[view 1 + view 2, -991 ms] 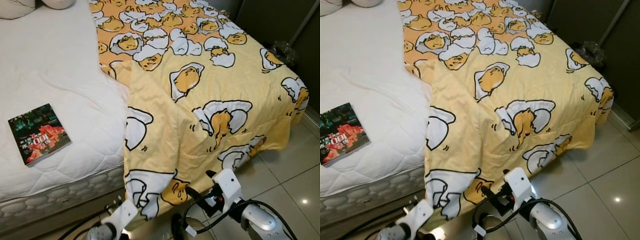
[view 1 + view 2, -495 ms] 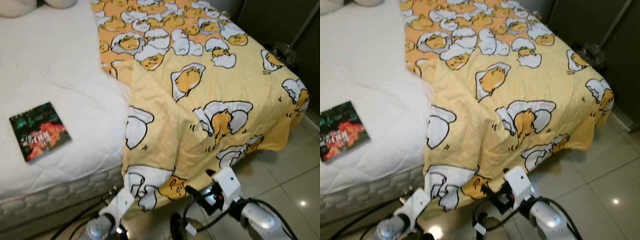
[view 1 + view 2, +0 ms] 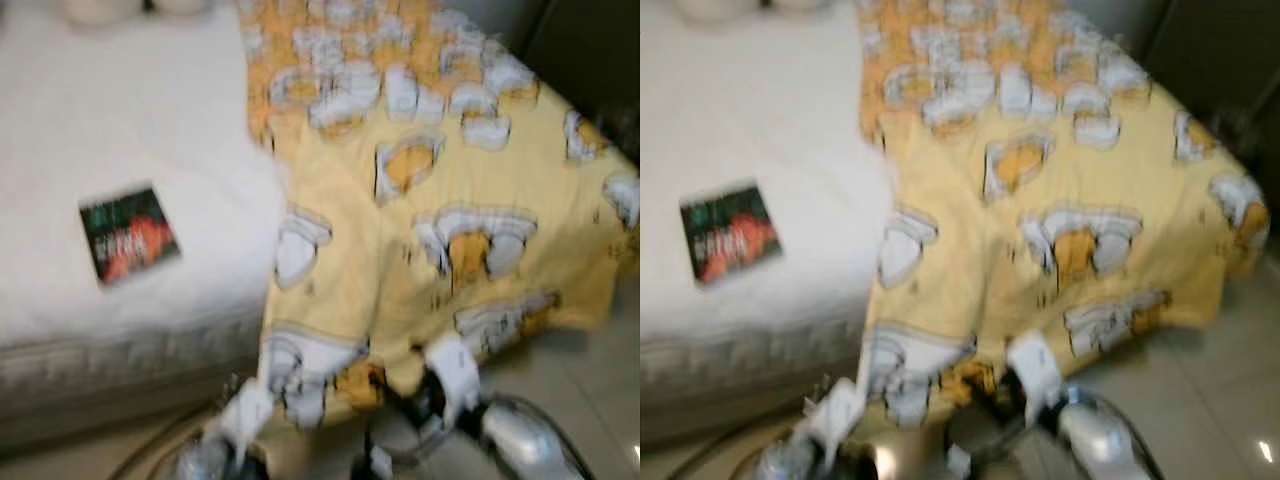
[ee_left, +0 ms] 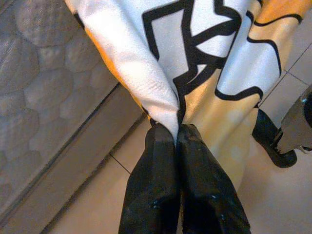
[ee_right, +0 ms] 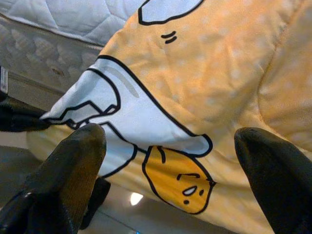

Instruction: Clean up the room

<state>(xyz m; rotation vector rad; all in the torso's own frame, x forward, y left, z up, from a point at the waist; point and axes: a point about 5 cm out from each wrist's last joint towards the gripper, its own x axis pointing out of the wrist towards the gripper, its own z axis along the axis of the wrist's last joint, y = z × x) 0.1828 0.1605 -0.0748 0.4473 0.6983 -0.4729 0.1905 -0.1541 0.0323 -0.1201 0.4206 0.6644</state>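
A bed with a white quilted mattress [image 3: 120,150] stands on a floor of pale glossy tiles [image 3: 590,390], which catch small spots of light. The mattress side [image 4: 44,87] shows a bubbled quilting above a plain base. Behind the bed's far corner stands a dark wall or cabinet [image 3: 590,60], blurred.

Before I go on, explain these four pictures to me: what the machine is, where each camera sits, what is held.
This is a walking humanoid robot with two arms. Two blurred pictures come from its head, looking down at a bed. A book lies on the bare white mattress; a yellow blanket with egg cartoons hangs over the bed's edge. The other two come from wrist cameras. The left gripper has its jaws pinched shut on the blanket's hanging corner. The right gripper has its jaws open, close before the blanket.
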